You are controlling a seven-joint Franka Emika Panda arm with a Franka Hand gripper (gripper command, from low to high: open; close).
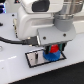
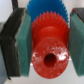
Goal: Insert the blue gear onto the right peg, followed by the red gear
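Note:
The red gear (image 2: pixel 50 47) sits between my gripper's (image 2: pixel 48 42) teal pads (image 2: pixel 22 42), which press on its two sides. Behind it lies the blue gear (image 2: pixel 47 10), its toothed rim showing past the red one. In the exterior view the blue gear (image 1: pixel 52 55) rests flat on the white black-bordered plate (image 1: pixel 34 60), and the red gear (image 1: pixel 53 49) is held just above it in my gripper (image 1: pixel 53 50). The right peg is hidden by the gears and the fingers. The dark centre hole of the red gear faces the wrist camera.
The arm's white body fills the upper part of the exterior view. A black cable (image 1: pixel 12 40) runs along the exterior view's left. White table surface (image 1: pixel 20 72) surrounds the plate.

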